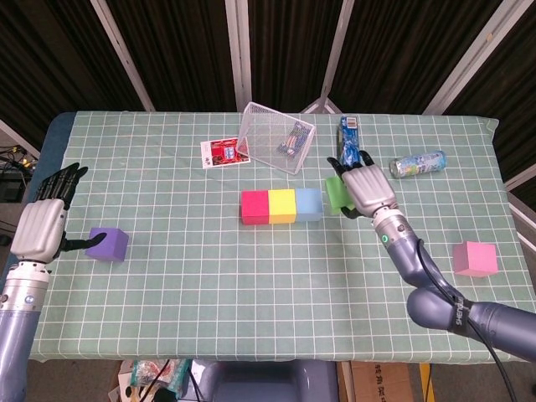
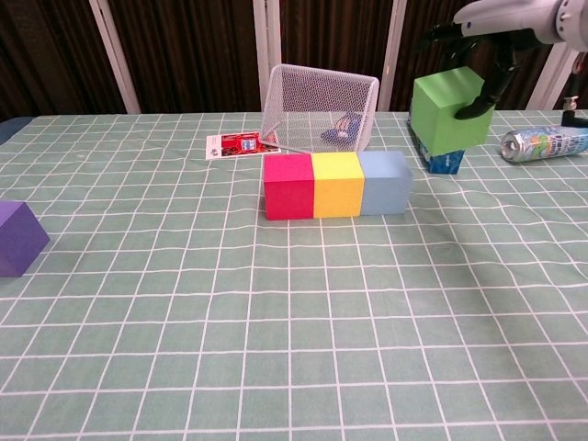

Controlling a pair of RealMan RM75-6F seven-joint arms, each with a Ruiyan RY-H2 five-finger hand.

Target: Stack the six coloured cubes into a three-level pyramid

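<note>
No print on the card [image 1: 220, 152], box [image 1: 349, 151] or can [image 1: 417, 163] is legible.
</note>
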